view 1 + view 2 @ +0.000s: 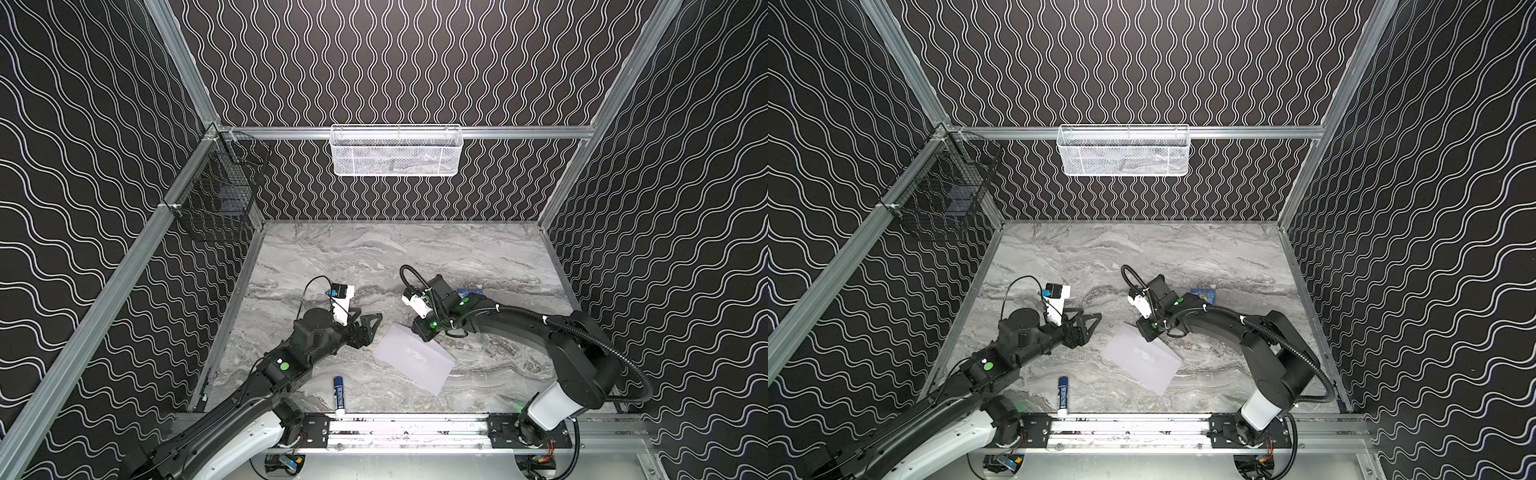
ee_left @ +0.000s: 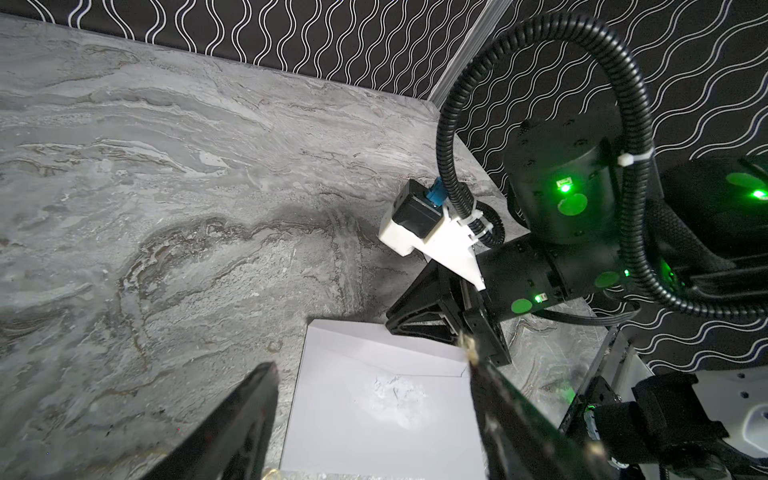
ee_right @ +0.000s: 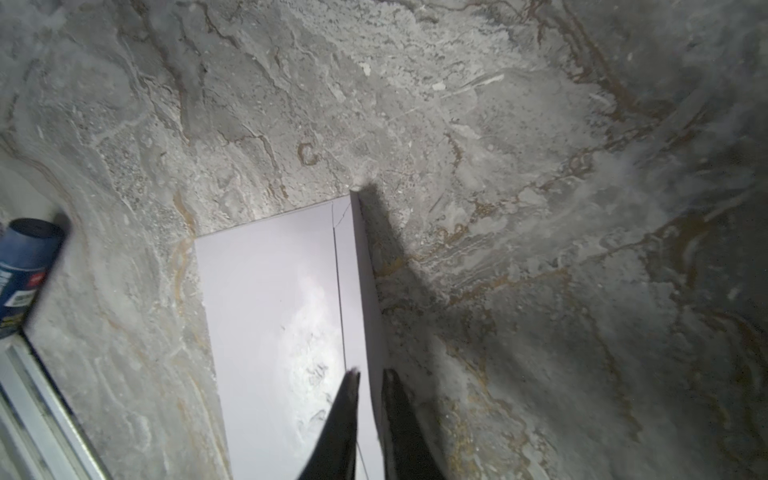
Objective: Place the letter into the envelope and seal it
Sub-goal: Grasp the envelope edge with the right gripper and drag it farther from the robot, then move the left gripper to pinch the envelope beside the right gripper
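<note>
Between the close-set fingers of the right claw, the raised flap edge of the pale grey-lavender paper envelope is being pinched, its body lying flat on the grey marble tabletop. The left claw is being held wide near its other end. The blue-bordered white letter is being partly screened by the right arm.

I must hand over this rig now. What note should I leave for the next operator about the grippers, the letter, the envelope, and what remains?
Left gripper: open, empty, hovering just left of the envelope.
Right gripper: jaws almost closed on the envelope's flap edge.
Envelope: lies mid-table.
Letter: on the table behind the right arm, mostly hidden, outside the envelope.
Glue stick: lying near the front rail.
Done: nothing finished.
Left: probably lift the flap, insert the letter, seal.
</note>
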Motion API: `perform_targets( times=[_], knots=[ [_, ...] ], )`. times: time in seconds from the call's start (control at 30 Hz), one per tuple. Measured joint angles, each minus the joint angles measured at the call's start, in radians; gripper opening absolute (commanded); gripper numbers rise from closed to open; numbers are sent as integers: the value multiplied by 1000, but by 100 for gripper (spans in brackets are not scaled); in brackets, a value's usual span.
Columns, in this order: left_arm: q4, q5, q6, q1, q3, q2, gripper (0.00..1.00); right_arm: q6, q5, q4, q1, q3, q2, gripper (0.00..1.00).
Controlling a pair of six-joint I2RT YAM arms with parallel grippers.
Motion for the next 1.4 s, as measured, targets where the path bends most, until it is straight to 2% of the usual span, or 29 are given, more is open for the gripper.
perform_targets(
  times=[0.23,0.33,0.57,0.77,0.97,1.23,1.4],
  knots=[
    [0,-4,0,0,-6,2,77,103,-2,-11,-23,19,21,3],
    [1,-4,0,0,-13,0,77,134,0,-11,-41,42,26,2],
    [2,-3,0,0,-21,0,77,236,-35,-13,-168,23,20,1],
    [3,16,1,0,-18,63,77,377,-101,71,-202,-51,-31,1],
    [28,41,12,0,-10,120,77,584,-211,279,-195,-140,-47,1],
    [101,59,25,0,-29,192,75,749,-206,465,-131,-242,-56,8],
    [160,90,12,0,-55,267,72,802,-184,499,-126,-319,-100,27]
  ],
)
